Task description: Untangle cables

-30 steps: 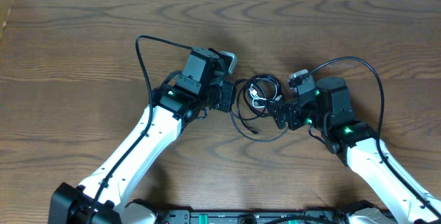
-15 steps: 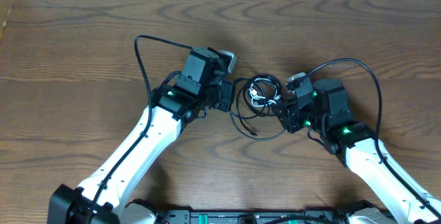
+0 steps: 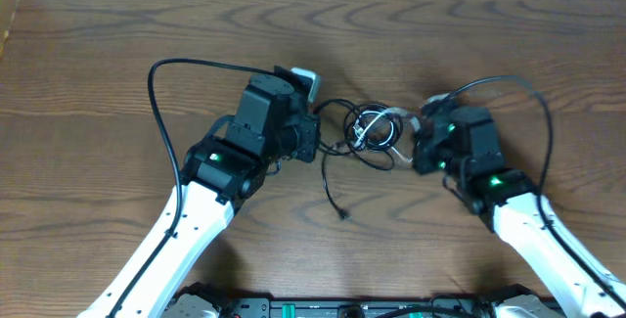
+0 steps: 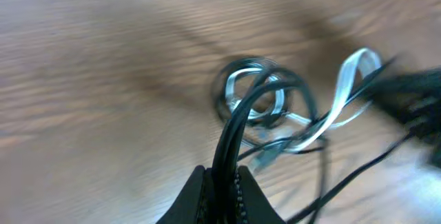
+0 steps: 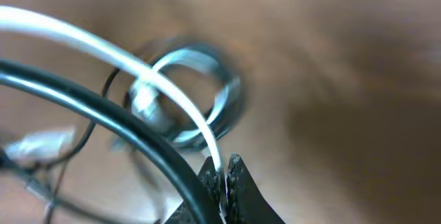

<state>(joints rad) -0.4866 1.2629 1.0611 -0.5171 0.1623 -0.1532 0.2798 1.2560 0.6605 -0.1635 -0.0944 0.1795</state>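
Overhead: right tool (image 3: pixel 410 146) now on cables (image 3: pixel 370 130)

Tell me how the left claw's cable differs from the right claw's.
The left claw is shut on a black cable; the right claw is shut on the white cable. The black cable seems to run as doubled strands into its claw; the white cable is a single strand. Both lead into the same tangle.

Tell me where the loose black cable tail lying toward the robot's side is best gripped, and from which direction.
Probably take the loose black tail just behind its plug end, coming straight down from above. That stretch lies flat and alone on the table, clear of the tangle, so only one strand would be caught.
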